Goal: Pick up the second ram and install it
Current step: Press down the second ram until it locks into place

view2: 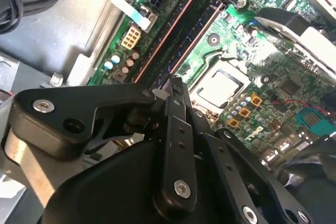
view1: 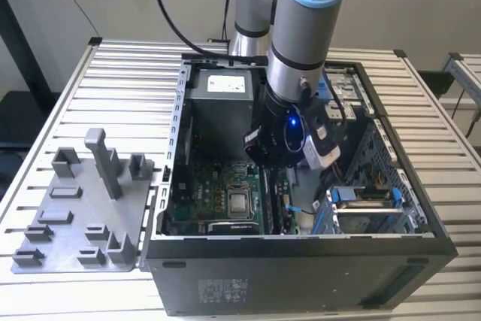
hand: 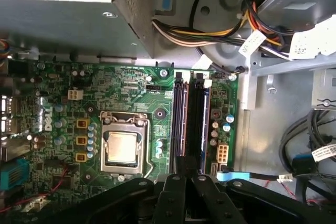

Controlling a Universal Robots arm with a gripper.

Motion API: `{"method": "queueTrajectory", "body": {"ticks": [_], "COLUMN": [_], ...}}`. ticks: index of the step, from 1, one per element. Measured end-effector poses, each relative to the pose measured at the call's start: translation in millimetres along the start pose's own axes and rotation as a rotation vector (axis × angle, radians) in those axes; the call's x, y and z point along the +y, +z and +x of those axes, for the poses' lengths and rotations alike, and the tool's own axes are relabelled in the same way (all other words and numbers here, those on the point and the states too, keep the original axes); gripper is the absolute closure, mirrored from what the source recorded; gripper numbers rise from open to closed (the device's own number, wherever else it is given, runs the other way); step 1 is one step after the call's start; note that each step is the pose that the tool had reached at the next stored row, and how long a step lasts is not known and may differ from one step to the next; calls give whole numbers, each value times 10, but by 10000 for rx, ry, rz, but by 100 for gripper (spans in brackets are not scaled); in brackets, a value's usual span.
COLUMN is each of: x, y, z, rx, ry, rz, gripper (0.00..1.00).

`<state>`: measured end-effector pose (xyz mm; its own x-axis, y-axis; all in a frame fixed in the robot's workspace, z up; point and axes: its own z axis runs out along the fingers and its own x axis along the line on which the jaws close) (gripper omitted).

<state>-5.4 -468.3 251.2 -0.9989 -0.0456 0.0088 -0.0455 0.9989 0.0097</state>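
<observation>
**Q:** Slatted metal table (view1: 128,73) in the background. What sits on it?

**A:** An open black computer case (view1: 301,242) sits at the centre and toward the exterior view's right. A grey fixture tray (view1: 75,216) with upright posts is at the exterior view's left. The robot arm reaches down into the case.

**Q:** Where is the gripper?

**A:** It is low over the green motherboard (hand: 63,98), at one end of the pair of memory slots (hand: 181,124). In the first wrist view the gripper (hand: 186,178) has its fingertips drawn close together, clenched. I cannot tell whether they pinch anything.

**Q:** And the second ram?

**A:** A long dark stick, which I take for the second ram (hand: 200,127), stands on edge along the slot farther from the processor socket (hand: 124,148). Its long axis runs straight away from the claw, in line with the slots, and its near end meets the fingertips. I cannot tell whether it is fully seated.

**Q:** How much room is around it?

**A:** Little. The neighbouring slot lies just beside it on the socket side. On the other side small capacitors and a white connector (hand: 221,155) stand just beside it, followed by the board's edge and bare case floor. Past the far end, the power supply box (hand: 68,19) and a cable bundle (hand: 178,30) close the way. I judge the free direction to be straight up out of the case.
</observation>
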Motion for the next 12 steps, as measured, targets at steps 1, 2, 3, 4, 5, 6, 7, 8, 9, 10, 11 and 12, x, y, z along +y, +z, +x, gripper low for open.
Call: {"method": "queueTrajectory", "body": {"ticks": [1,2,3,4,5,6,7,8,9,10,11,12], "x": [0,0,0,0,0,0,0,0,0,0,0,0], "y": [0,0,1,1,1,1,1,1,1,1,1,0], "z": [0,0,0,0,0,0,0,0,0,0,0,0], "rx": [-5,-11,-16,-21,-23,-25,-26,-27,-28,-27,-27,-25], "ry": [-144,-287,-417,-559,-713,-854,-980,-1093,-1218,-1320,-1424,-1513], "rz": [2,4,5,7,8,9,10,11,12,13,14,17], "gripper": [89,89,89,89,89,89,89,89,89,89,89,89]}}
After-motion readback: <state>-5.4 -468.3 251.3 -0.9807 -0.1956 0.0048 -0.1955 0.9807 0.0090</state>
